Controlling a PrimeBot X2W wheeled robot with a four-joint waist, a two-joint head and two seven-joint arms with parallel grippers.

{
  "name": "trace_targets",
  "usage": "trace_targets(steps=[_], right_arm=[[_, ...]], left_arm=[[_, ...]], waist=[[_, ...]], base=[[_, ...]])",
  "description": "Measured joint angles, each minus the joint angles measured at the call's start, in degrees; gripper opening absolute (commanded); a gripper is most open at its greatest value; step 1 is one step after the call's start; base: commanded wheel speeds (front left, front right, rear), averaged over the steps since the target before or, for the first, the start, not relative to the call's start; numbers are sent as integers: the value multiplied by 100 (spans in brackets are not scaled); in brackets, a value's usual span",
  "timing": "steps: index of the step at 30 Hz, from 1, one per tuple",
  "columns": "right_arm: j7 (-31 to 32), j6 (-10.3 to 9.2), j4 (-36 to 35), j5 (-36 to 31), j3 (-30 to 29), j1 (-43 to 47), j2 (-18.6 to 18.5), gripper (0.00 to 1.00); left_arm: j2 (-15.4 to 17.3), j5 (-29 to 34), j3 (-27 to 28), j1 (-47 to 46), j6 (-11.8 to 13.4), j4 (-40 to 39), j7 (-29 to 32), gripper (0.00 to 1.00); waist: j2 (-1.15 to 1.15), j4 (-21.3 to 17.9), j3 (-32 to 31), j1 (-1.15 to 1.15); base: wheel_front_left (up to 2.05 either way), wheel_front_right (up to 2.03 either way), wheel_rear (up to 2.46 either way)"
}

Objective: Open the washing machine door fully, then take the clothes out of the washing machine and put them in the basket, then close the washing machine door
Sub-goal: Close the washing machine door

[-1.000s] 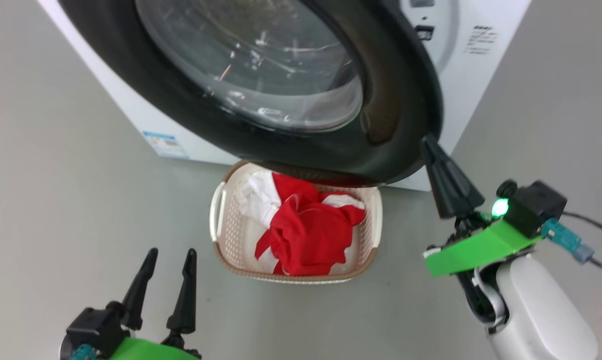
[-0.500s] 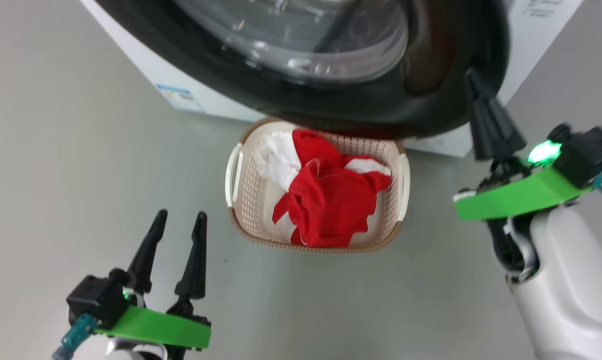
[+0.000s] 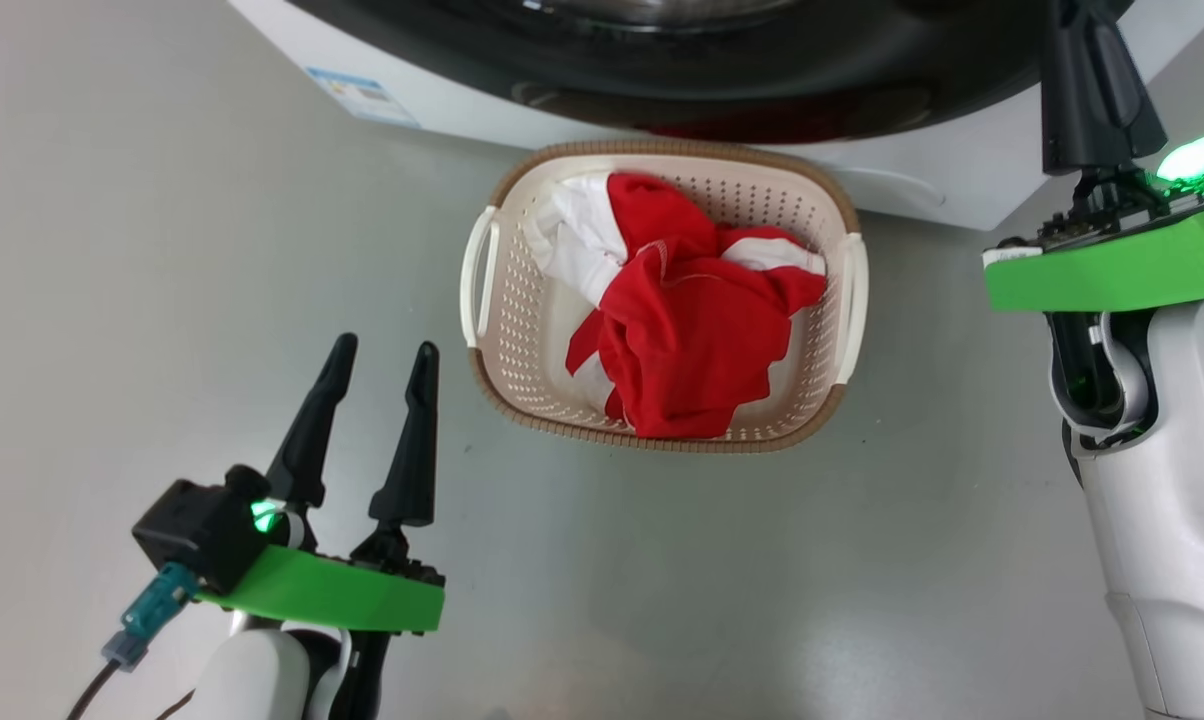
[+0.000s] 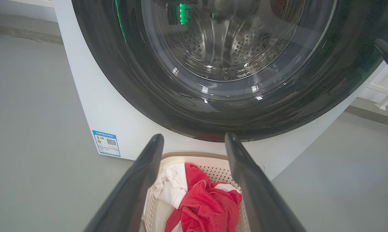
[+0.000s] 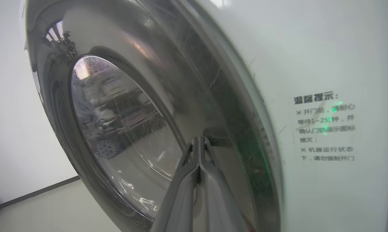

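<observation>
Grey smooth floor in front of big white box-shaped front-loader washing machine. Vs 1 s ago, large round door w/ glossy black rim and clear glass bowl has swung from standing out over the basket to approx. flush w/ the white front; head view tilted down too. Right gripper: fingers pressed together on nothing, tips against the rim. Left gripper: spread apart, empty, higher than and left of small cream perforated plastic basket, which holds the bright red-and-white soft clothes. Unloading done; closing nearly done. It prob. clicked shut, can't confirm at this angle.
</observation>
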Motion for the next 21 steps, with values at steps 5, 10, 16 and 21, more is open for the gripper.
trace_targets(steps=[5, 10, 16, 21], right_arm=[[-1, 48, -30, -8, -100, -54, 114, 0], [3, 47, -32, -9, -83, -85, 146, 0], [1, -9, 56, -8, 114, 118, 67, 0], [2, -9, 143, -7, 282, 527, 54, 0]], left_arm=[[-8, -26, -71, -35, 0, -37, 0, 100], [-9, -36, -85, -35, 0, -35, 0, 100], [-9, -35, -74, -29, 0, 51, 0, 100], [-10, -4, -37, 20, 0, 94, 0, 100]], waist=[[0, 69, 124, 0], [0, 75, 108, 0], [0, 53, -84, 0], [0, 12, -256, 0]], base=[[0, 0, 0], [0, 0, 0], [0, 0, 0], [0, 0, 0]])
